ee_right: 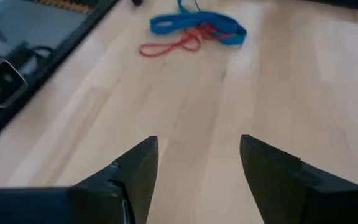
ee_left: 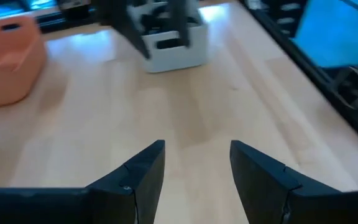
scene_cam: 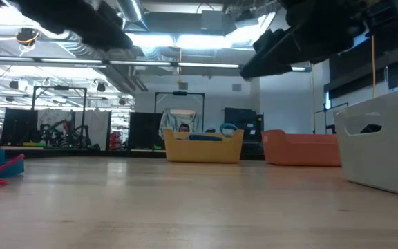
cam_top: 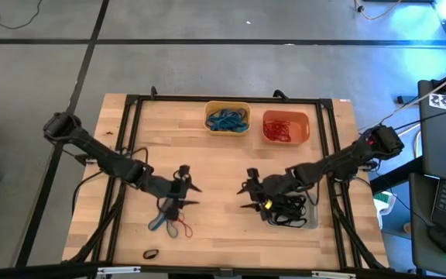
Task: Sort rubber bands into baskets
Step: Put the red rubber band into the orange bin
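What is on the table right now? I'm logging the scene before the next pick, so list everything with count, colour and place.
Yellow basket: one, far edge, holds blue bands.
Orange basket: one, beside the yellow one, holds red bands.
Pale grey basket: one, right side, holds black bands.
Loose rubber bands: a few, blue and red, near left.
Black band: one, near edge, left.
Table: one, light wood.
Left gripper: open, empty, above the loose bands.
Right gripper: open, empty, beside the grey basket.

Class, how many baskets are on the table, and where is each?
3: yellow basket and orange basket side by side at the far edge; grey basket under the right arm.
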`<move>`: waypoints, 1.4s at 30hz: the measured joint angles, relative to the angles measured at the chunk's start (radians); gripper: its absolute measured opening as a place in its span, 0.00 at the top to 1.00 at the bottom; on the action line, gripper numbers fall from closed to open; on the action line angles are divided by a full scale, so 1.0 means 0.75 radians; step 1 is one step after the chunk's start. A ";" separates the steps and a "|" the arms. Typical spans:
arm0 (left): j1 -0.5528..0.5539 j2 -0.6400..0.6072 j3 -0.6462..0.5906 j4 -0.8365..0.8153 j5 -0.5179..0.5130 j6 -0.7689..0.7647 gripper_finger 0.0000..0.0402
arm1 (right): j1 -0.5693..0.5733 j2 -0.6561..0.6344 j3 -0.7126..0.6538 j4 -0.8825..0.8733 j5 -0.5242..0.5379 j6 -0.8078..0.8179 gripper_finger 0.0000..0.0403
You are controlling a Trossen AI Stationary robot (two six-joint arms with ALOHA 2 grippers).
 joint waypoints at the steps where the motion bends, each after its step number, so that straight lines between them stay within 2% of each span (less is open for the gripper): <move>1: -0.023 0.009 0.013 -0.007 0.000 0.013 0.55 | 0.006 0.000 -0.016 0.037 0.002 0.009 0.44; 6: -0.131 0.094 0.163 -0.161 -0.031 -0.010 0.55 | -0.001 0.000 -0.036 0.112 0.014 0.023 0.44; 14: -0.251 0.317 0.460 -0.672 -0.040 -0.259 0.55 | -0.006 -0.001 -0.035 0.128 0.014 0.023 0.44; 17: -0.285 0.374 0.513 -0.832 -0.021 -0.375 0.55 | -0.006 -0.001 -0.035 0.128 0.014 0.023 0.44; 22: -0.313 0.437 0.515 -0.972 0.025 -0.518 0.55 | -0.006 -0.001 -0.035 0.128 0.014 0.022 0.44; 30: -0.314 0.537 0.486 -1.016 0.060 -0.578 0.55 | -0.008 -0.001 -0.034 0.129 0.076 0.020 0.44; 38: -0.304 0.643 0.486 -0.998 0.106 -0.421 0.55 | -0.008 -0.001 -0.034 0.130 0.091 0.014 0.44; 42: -0.292 0.656 0.485 -0.990 0.105 -0.412 0.55 | -0.008 -0.001 -0.034 0.130 0.091 -0.007 0.44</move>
